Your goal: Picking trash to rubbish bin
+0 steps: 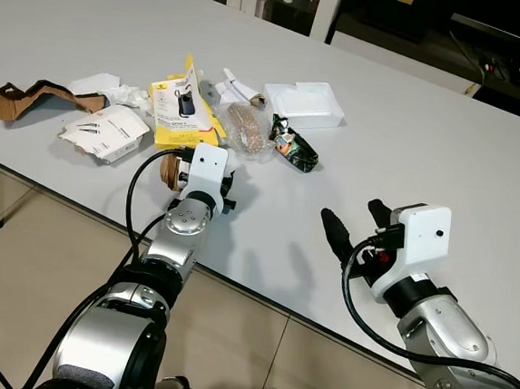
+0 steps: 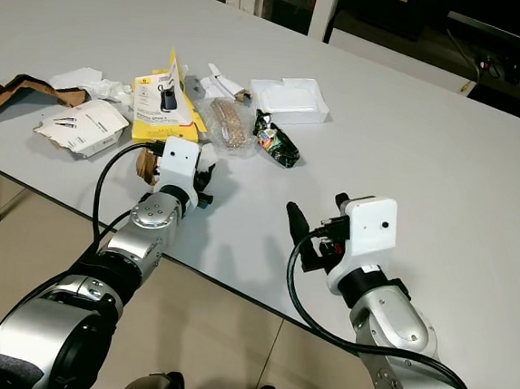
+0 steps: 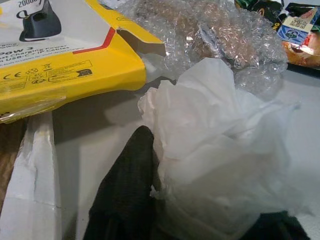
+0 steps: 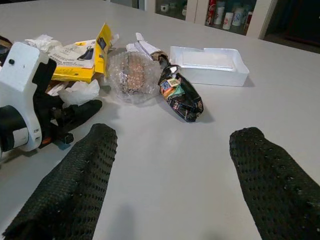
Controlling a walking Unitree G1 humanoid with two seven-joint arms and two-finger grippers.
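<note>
Trash lies scattered on the grey table [image 1: 445, 165]. My left gripper [image 3: 200, 200] rests low on the table by the pile, partly open around a crumpled white tissue [image 3: 215, 145], with one black finger [image 3: 130, 185] pressed against its side. Just beyond the tissue lie a yellow package [image 1: 181, 106] and a bubble-wrap bundle [image 1: 245, 128]. A dark snack wrapper [image 1: 293, 147] and a white foam tray [image 1: 304, 103] lie further right. My right gripper [image 1: 356, 223] hovers open near the table's front edge, its fingers [image 4: 75, 185] wide apart and holding nothing.
A torn brown cardboard strip [image 1: 22, 99], a white paper box [image 1: 106, 131] and more crumpled paper [image 1: 105, 85] lie at the left. A brown scrap [image 1: 166, 170] sits beside my left wrist. The table's front edge [image 1: 260, 295] runs over a beige tiled floor [image 1: 36, 257].
</note>
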